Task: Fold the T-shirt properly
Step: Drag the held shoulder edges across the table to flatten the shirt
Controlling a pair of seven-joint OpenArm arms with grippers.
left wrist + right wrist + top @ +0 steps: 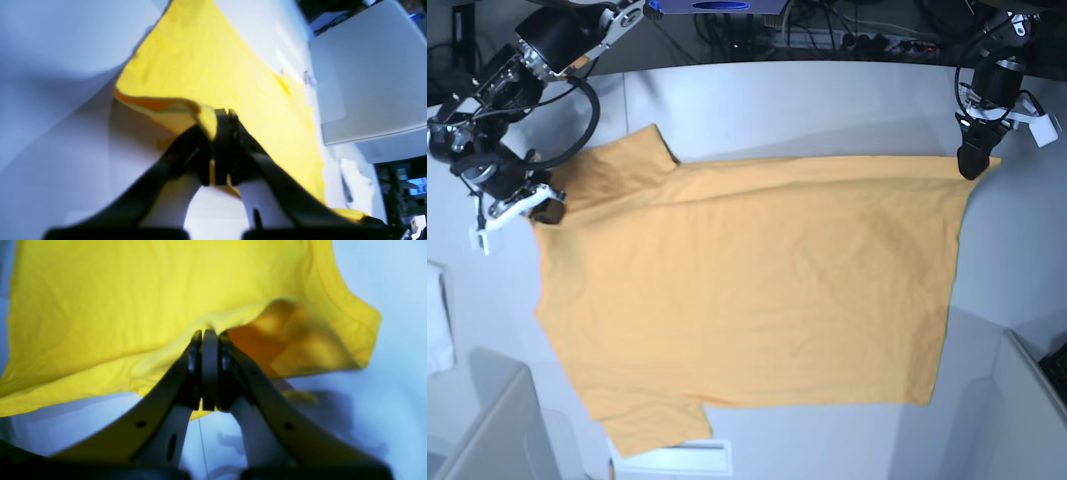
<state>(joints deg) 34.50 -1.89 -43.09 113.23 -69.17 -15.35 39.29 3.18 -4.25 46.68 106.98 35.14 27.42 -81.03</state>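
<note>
both claws grip one long edge of the t-shirt (747,290): left claw (972,160) at the hem corner, right claw (545,208) at the shoulder.

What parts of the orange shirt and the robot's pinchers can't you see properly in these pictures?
- Base view: the left gripper and right gripper are too small to show how their jaws stand.
- Left wrist view: the T-shirt is blurred; the top edge cuts it off.
- Right wrist view: the right gripper hides the pinched shoulder.
- Base view: the white cloth is cut off by the left edge.
</note>
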